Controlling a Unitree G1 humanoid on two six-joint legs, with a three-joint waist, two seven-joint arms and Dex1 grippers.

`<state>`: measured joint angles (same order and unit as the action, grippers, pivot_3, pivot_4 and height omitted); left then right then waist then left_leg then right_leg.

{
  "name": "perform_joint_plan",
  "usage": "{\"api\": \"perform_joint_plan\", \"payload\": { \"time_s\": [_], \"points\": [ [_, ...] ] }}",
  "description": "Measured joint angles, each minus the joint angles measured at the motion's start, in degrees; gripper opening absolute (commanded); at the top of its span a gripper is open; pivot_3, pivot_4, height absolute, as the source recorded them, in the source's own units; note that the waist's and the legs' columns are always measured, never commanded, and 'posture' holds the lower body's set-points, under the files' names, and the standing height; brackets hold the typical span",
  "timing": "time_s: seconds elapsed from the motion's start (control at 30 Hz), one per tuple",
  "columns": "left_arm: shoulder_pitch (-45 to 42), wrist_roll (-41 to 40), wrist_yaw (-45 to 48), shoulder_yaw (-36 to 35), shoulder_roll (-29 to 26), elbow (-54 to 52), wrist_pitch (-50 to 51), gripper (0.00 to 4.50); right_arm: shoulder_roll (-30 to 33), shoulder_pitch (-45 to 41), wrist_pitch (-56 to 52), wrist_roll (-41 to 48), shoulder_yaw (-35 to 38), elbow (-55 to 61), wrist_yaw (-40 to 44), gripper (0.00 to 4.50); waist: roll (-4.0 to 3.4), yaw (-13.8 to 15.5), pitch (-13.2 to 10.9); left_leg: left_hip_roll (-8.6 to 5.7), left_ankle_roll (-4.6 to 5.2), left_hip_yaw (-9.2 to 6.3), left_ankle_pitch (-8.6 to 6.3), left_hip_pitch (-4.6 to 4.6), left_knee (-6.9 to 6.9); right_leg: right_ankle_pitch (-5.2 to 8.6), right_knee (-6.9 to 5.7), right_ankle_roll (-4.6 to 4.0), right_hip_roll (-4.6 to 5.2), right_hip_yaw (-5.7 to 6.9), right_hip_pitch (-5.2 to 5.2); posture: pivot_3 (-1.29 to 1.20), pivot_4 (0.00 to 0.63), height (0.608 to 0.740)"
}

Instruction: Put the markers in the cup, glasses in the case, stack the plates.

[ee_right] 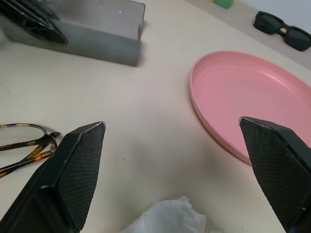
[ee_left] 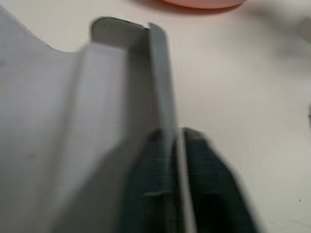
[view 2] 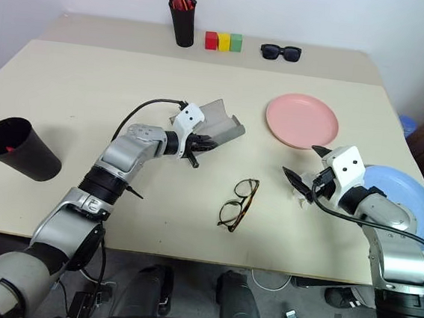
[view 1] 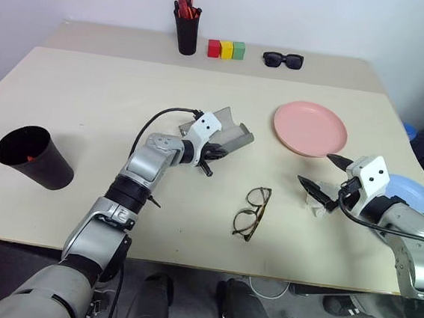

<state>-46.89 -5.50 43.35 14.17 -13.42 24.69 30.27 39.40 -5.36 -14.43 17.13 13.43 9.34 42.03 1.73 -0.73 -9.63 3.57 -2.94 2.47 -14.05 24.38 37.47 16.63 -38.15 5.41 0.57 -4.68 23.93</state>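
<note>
Below right jaws, crumpled tissue (ee_right: 167, 217)

The case (view 1: 229, 137) lies mid-table (view 1: 90, 95), the glasses (view 1: 252, 212) in front of it, 2 plates (view 1: 310, 128) to its right, the cup (view 1: 33, 157) far left.

a plain indoor test room or lab, not a home: a bare beige table (view 1: 91, 87) stands against a blank white wall (view 1: 323, 19) along the top of the frame. small props sit in a row at its far edge: a pen holder (view 1: 186, 32), three coloured blocks (view 1: 226, 50) and sunglasses (view 1: 283, 59). loose cables (view 1: 274, 289) lie on the floor at the bottom.
</note>
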Motion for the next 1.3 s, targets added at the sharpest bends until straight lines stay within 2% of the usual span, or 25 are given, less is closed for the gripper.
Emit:
{"api": "perform_joint_plan", "payload": {
  "time_s": [0.17, 0.33, 0.4, 0.57, 0.67, 0.8, 0.87, 1.03, 1.13, 1.3],
  "points": [
    [2.8, 1.3, 2.7, 1.1, -2.3, -2.5, -4.8, 0.04, 0.0, 0.8, 0.8, 0.0, 0.0, 0.0, 0.1, 4.5, -0.03, -0.2, 0.0, 0.01, 0.0, 0.0, 0.0, -0.01, -0.02, 0.0, 0.0, 0.0, -0.01, 0.0, 0.0, 0.0, 0.15, 0.732],
    [10.2, 1.0, 17.8, 5.8, -12.1, -13.7, -14.8, 0.04, 0.0, 2.6, 0.5, 1.3, 0.2, 0.8, 2.1, 4.5, -0.18, -0.1, 0.0, 0.02, -0.02, 0.03, 0.01, -0.04, -0.03, 0.0, -0.02, -0.01, 0.0, -0.02, -0.01, 0.0, 0.15, 0.732],
    [10.9, 1.1, 20.5, 6.6, -14.0, -14.8, -15.6, 0.04, 0.0, 3.2, 0.0, 1.9, 0.2, 1.7, 2.8, 4.5, -0.21, 0.1, 0.0, 0.02, 0.0, 0.02, 0.01, -0.05, 0.05, 0.0, -0.02, -0.01, 0.0, -0.01, -0.07, 0.0, 0.15, 0.732],
    [10.9, 1.2, 21.5, 6.7, -14.2, -14.8, -16.1, 0.04, 0.1, 4.1, -2.4, 4.2, 0.2, 4.8, 4.1, 4.5, -0.23, 0.1, 0.0, 0.03, 0.31, -0.02, -0.17, -0.04, 0.51, 0.02, 0.01, 0.01, 0.01, 0.02, -0.32, 0.0, 0.15, 0.732],
    [10.9, 1.2, 21.6, 6.6, -14.0, -14.5, -15.8, 0.84, 1.3, 5.6, -7.5, 5.6, -0.4, 6.7, 4.6, 4.5, -0.23, 0.1, 0.0, 0.03, 0.34, -0.03, -0.19, -0.04, 0.54, 0.02, 0.01, 0.02, 0.02, 0.02, -0.34, 0.0, 0.15, 0.732],
    [10.7, 2.2, 19.4, 6.4, -13.4, -13.4, -18.7, 2.87, 1.5, 6.5, -14.1, 10.7, 0.1, 10.3, 4.7, 4.5, -0.24, 0.0, 0.1, 0.03, 0.34, -0.05, -0.19, -0.05, 0.55, 0.02, -0.01, 0.02, 0.01, 0.02, -0.34, 0.0, 0.15, 0.732],
    [10.3, 2.6, 17.9, 6.1, -13.3, -13.0, -20.1, 2.87, 1.6, 6.4, -17.9, 13.5, 0.9, 12.3, 3.9, 4.5, -0.24, 0.0, 0.1, 0.04, 0.34, -0.06, -0.19, -0.05, 0.55, 0.02, -0.01, 0.03, 0.01, 0.03, -0.35, 0.0, 0.15, 0.732],
    [11.5, 0.6, 11.1, -1.8, -11.3, -16.0, -24.2, 2.87, 0.6, 7.8, -33.4, 24.2, 1.3, 20.1, -2.0, 4.5, -0.25, 0.0, 0.1, 0.08, 0.36, -0.1, -0.2, -0.04, 0.54, 0.02, -0.02, 0.03, 0.02, 0.05, -0.36, 0.0, 0.15, 0.732],
    [16.9, 0.0, 9.4, -3.9, -12.6, -22.8, -25.8, 2.87, -1.9, 8.9, -40.6, 28.6, 1.0, 23.0, -8.1, 4.5, -0.38, -0.1, 0.1, 0.08, 0.38, -0.06, -0.21, -0.09, 0.53, 0.02, -0.01, 0.03, 0.03, 0.03, -0.4, 0.0, 0.15, 0.732],
    [30.1, 0.0, 6.3, -4.1, -13.6, -32.1, -26.1, 2.87, -9.7, 8.3, -52.2, 41.0, 3.3, 24.1, -21.7, 4.5, -0.38, 0.0, 0.1, 0.14, 0.38, -0.07, -0.21, -0.11, 0.57, 0.02, -0.01, 0.01, 0.04, 0.04, -0.44, 0.0, 0.15, 0.732]
  ]
}}
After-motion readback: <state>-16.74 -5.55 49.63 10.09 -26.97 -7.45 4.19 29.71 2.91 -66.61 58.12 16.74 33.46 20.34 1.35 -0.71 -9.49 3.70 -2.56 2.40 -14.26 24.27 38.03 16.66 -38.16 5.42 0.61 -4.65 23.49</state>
